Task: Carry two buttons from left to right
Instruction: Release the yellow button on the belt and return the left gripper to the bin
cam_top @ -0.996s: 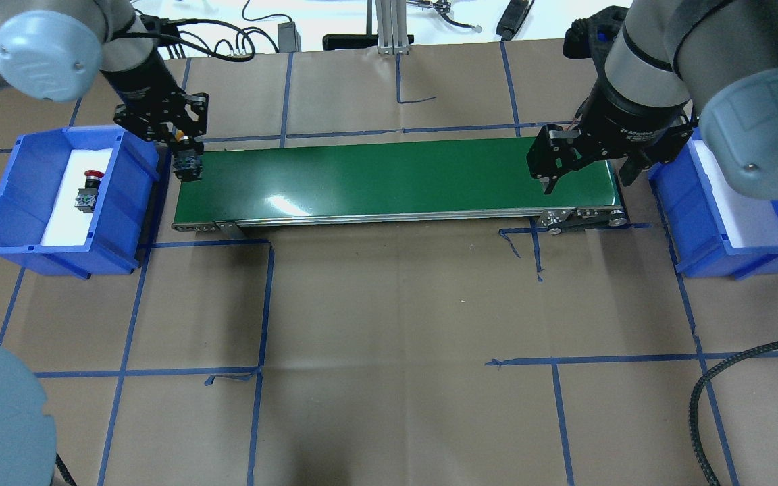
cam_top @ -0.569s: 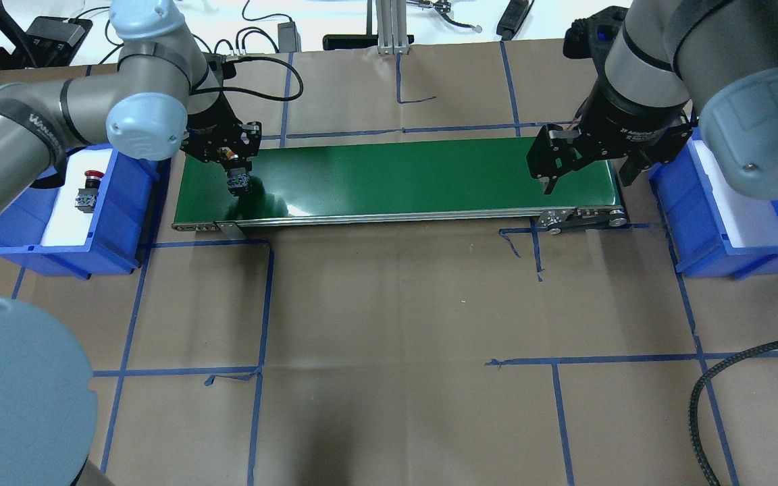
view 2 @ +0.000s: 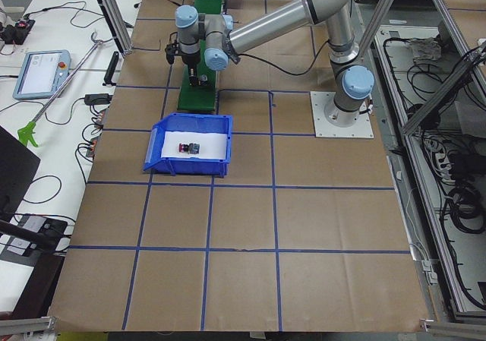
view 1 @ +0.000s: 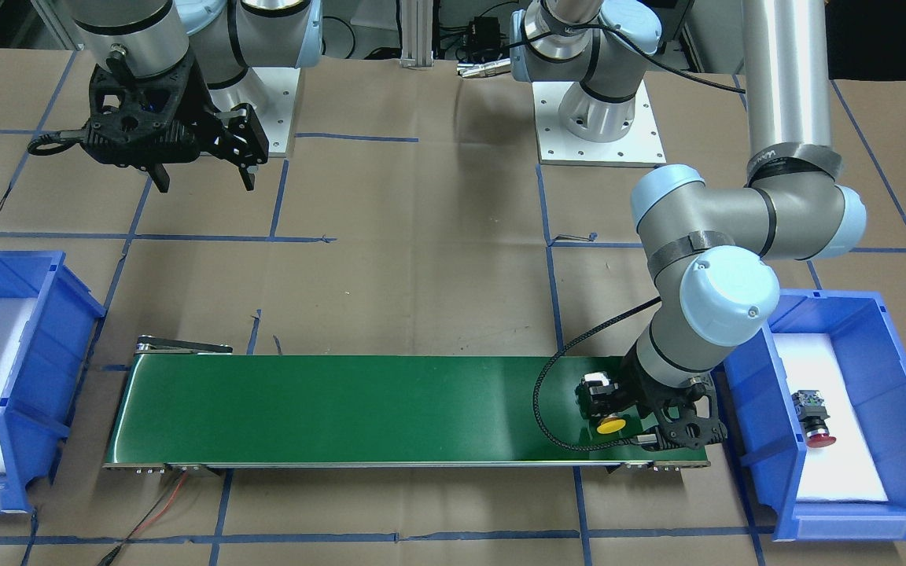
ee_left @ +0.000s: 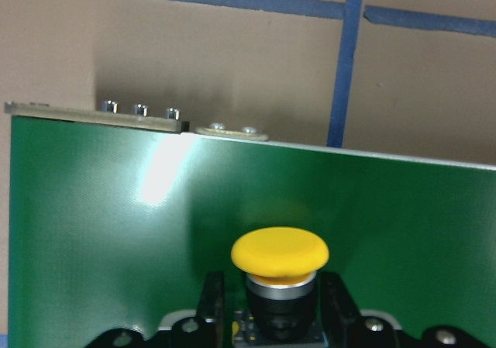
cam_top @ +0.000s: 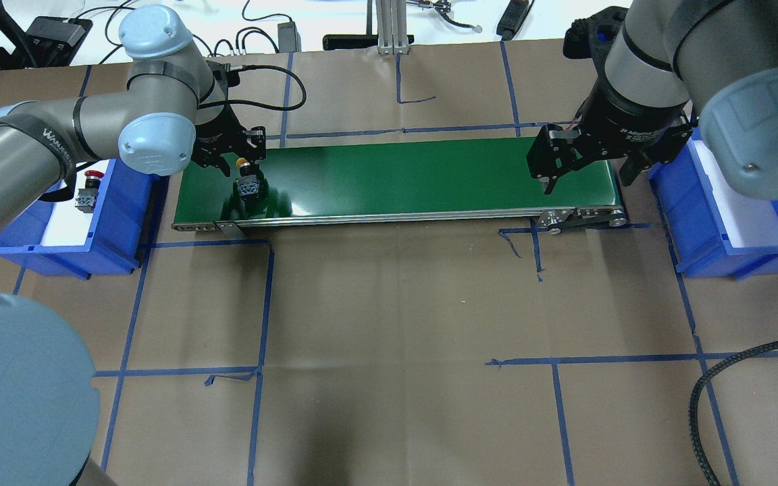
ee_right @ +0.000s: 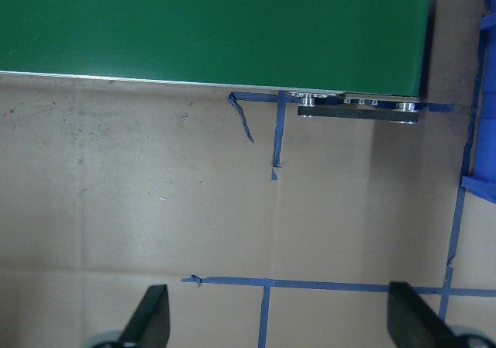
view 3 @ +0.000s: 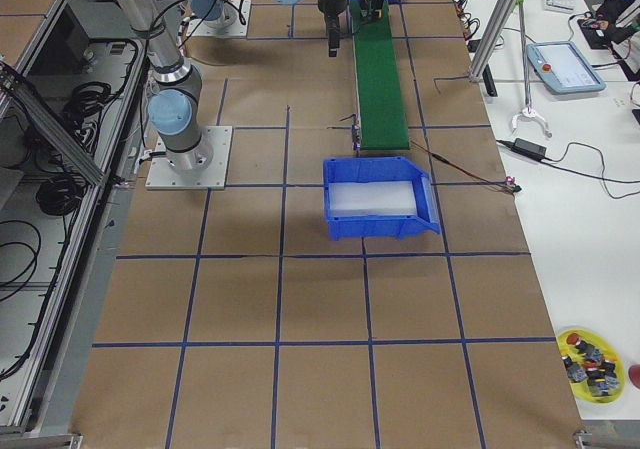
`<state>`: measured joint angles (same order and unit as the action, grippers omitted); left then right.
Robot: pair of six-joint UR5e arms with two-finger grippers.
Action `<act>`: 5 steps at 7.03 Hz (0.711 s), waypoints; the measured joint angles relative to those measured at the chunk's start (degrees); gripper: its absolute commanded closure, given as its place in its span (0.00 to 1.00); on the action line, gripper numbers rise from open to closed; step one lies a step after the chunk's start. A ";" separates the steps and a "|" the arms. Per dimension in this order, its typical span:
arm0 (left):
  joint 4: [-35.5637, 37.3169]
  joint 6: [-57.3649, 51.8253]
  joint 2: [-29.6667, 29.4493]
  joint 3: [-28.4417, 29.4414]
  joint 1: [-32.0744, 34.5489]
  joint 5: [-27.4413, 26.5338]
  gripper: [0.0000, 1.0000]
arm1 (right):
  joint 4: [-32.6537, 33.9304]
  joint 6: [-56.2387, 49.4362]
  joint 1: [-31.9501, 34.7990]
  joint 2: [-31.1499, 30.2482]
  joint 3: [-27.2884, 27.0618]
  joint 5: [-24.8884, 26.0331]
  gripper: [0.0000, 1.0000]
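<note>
Early days, I judge: neither button has reached the right side. The left hand [ee_left: 273,305] is letting go of the yellow button's black collar, low over the left end of the belt [cam_top: 396,175]. I cannot tell whether the button touches the belt. At the far end the right hand [cam_top: 588,177] hovers, fingers wide, holding nothing. Both buttons are yet to cross. On the counter [cam_top: 396,304], the left bin [cam_top: 119,223] holds the red button [cam_top: 86,192] on white padding. The right bin [cam_top: 699,236] shows only padding.
</note>
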<state>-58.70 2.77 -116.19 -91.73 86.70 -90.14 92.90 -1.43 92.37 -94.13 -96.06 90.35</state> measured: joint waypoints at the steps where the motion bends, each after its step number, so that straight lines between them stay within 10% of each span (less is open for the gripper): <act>1: -1.53 -0.34 1.08 1.01 -0.17 -0.10 0.00 | 0.00 -0.02 0.00 0.00 0.00 0.00 0.00; 5: -22.84 -2.91 6.88 13.71 -1.31 -0.17 0.00 | 0.00 -0.03 0.00 0.00 -0.06 0.00 0.00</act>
<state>-81.54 -0.14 -109.31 -78.02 85.39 -90.31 92.90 -1.45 92.37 -94.13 -96.12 90.35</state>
